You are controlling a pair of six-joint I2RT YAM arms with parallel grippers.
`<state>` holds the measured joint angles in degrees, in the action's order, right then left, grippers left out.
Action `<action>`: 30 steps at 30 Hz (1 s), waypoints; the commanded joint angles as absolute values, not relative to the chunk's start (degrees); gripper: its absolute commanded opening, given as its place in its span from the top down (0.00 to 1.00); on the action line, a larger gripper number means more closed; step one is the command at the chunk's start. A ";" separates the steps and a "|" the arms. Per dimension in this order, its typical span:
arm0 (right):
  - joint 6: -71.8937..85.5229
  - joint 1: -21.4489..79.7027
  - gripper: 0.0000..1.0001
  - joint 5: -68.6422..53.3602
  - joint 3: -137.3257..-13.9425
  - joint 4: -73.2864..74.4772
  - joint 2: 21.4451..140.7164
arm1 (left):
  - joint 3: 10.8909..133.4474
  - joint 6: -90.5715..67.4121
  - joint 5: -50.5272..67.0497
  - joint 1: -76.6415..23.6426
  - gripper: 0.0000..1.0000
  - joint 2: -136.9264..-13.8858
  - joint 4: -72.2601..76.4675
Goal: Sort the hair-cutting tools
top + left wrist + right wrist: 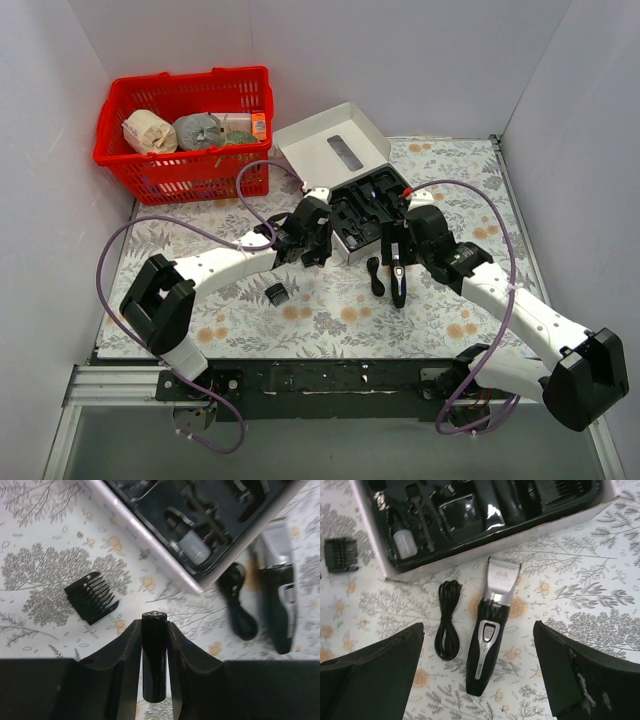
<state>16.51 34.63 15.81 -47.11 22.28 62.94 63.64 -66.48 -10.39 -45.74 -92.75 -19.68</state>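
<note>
From above, a red basket (185, 135) of rolls and packets sits in the upper left corner of the flowered surface (330, 320). An open box (352, 205) lies in the middle with its pale lid tipped back. The clipper (398, 281) lies on the surface just below the box's lower right side, and the cord (375, 276) lies just left of it. One comb (277, 293) lies alone, lower left of the box. The left arm (215, 265) ends at the box's left edge. The right arm (510, 300) ends over the clipper's upper end.

In the left wrist view, the left fingers (125, 652) are clamped on a small black cylinder (154, 655) with a silvery tip, which stands upright at the bottom centre. The comb (92, 597) lies to the left, teeth pointing to the right. The box (200, 520) fills the top. The cord (240, 607) and the clipper (280, 592) lie blurred at the right.

In the right wrist view, the right fingers (380, 675) stand wide apart at the lower corners, holding nothing. The clipper (492, 640) lies between them in mid-frame, its silvery head pointing up, just beside the box (385, 567) wall. The cord (447, 625) lies coiled just left of it, apart from it. The comb (340, 555) lies at the upper left, beside the box's corner. A small pale bottle (402, 542) rests in the box's black tray.
</note>
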 commanded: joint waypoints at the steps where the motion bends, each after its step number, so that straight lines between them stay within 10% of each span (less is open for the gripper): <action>1: 19.07 31.39 0.02 21.89 -50.36 17.32 66.87 | 71.52 -72.15 -8.79 -46.05 1.00 -91.92 -21.97; 30: 20.66 5.63 0.02 18.73 -82.97 9.84 111.62 | 73.12 -79.28 -14.32 -46.58 1.00 -88.77 -18.28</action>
